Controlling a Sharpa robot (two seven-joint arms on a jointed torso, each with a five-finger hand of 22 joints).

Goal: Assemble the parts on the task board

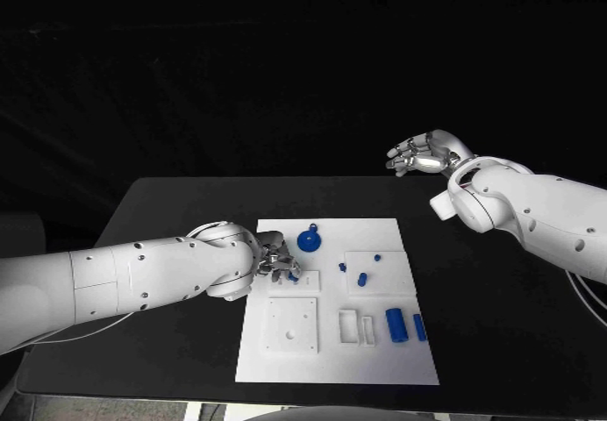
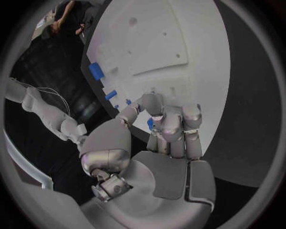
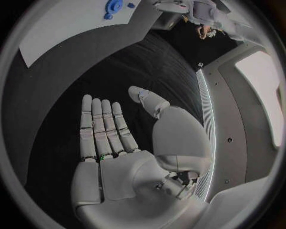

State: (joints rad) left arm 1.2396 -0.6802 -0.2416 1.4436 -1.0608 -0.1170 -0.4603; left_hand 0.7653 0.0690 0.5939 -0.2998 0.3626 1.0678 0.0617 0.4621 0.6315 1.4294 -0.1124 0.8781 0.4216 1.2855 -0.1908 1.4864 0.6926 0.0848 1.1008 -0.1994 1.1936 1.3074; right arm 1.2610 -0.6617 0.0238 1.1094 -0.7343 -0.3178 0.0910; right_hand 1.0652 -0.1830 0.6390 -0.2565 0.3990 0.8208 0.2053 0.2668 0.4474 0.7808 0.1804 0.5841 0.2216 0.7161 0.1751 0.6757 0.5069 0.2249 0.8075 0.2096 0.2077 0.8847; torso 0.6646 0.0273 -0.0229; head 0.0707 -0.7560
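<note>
Task board point(image 1: 380, 230): long axis runs away from robot. Left hand point(image 1: 274, 264) pinches small blue part point(image 2: 150, 124); right hand point(image 1: 425, 154) empty, fingers spread.

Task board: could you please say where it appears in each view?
Head view: task board at table's middle, under the left hand.
Left wrist view: board beyond that hand's fingers, which pinch a blue part.
Right wrist view: board far past the right hand's fingertips.
Shared landmark: round blue part.

Head camera looks down on the task board point(image 1: 339, 303); each wrist camera, close behind its hand, shares it
</note>
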